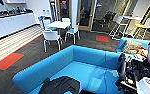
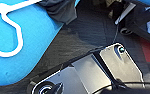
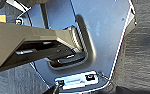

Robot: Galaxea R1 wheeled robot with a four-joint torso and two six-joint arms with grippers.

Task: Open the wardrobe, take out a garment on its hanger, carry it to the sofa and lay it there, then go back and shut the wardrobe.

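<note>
On the wide seat of the large bright blue upholstered sofa (image 1: 91, 72) lies the limp, light black T-shirt (image 1: 61, 86), its thin, stiff white hanger (image 2: 9, 27) beside it being the likeliest hold, though whether either pincer is released or clenched I cannot tell.

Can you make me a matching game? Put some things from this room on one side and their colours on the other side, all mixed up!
Things:
1. the sofa
2. the garment lying on the sofa
3. the hanger
4. the floor patch beyond the sofa

Colours:
A. white
B. red-orange
C. bright blue
D. black

Right pairs: 1-C, 2-D, 3-A, 4-B
</note>
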